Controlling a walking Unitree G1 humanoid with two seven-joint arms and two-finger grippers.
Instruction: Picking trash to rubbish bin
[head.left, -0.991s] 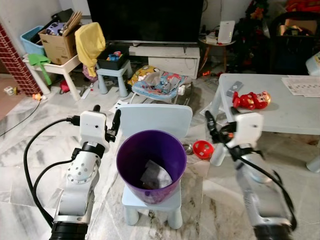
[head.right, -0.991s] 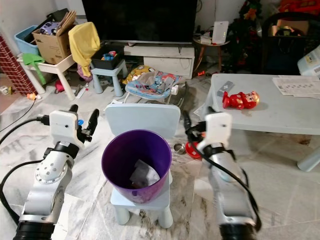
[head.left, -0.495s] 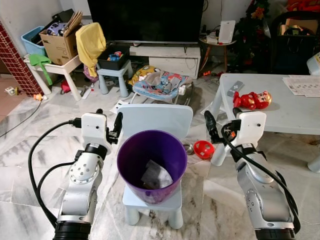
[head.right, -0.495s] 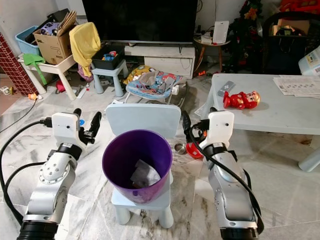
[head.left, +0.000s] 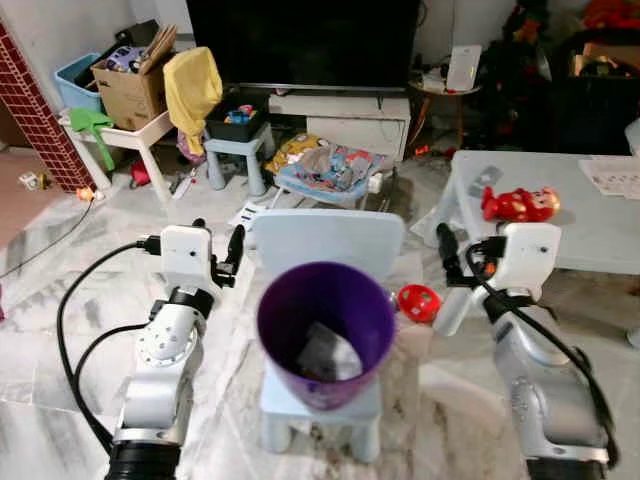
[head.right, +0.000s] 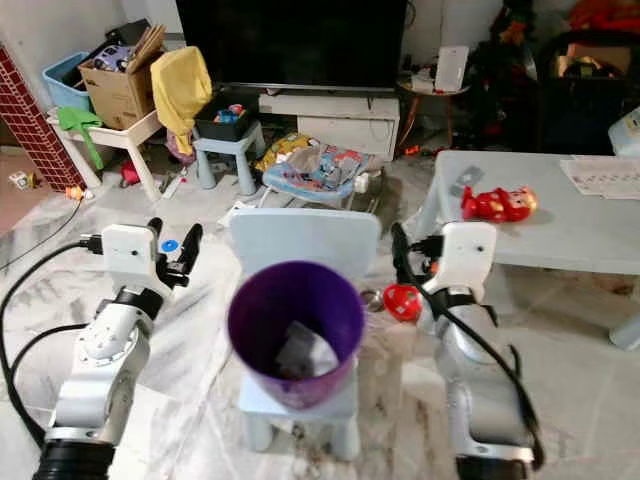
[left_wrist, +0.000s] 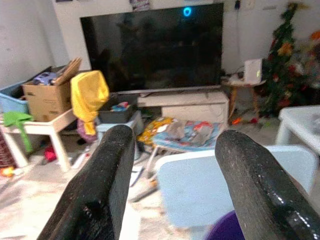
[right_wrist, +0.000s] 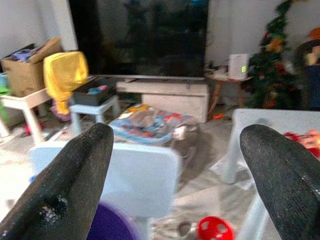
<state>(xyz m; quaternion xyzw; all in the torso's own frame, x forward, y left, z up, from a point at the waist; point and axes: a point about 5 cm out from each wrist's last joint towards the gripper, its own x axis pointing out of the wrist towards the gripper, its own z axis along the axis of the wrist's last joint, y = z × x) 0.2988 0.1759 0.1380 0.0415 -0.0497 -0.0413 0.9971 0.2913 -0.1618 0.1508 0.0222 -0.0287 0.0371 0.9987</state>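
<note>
Living-room scene, seen from the robot's head. A purple rubbish bin stands on the seat of a small pale-blue child's chair, tilted a little toward the robot; a crumpled piece of pale trash lies at its bottom. The left gripper is raised just beside the bin's left rim, its two black fingers spread apart and holding nothing — the chair back and a sliver of purple rim show between them in the left wrist view. The right gripper is raised on the bin's other side, fingers likewise wide apart and empty. A red toy bowl rests on the marble floor between the chair and the grey low table, near the right gripper. On that table lies a red toy figure. Farther back — a dark television on its low white stand, a yellow cloth draped over the back of another small pale-blue chair, a cardboard box of clutter and a baby bouncer on the floor.
</note>
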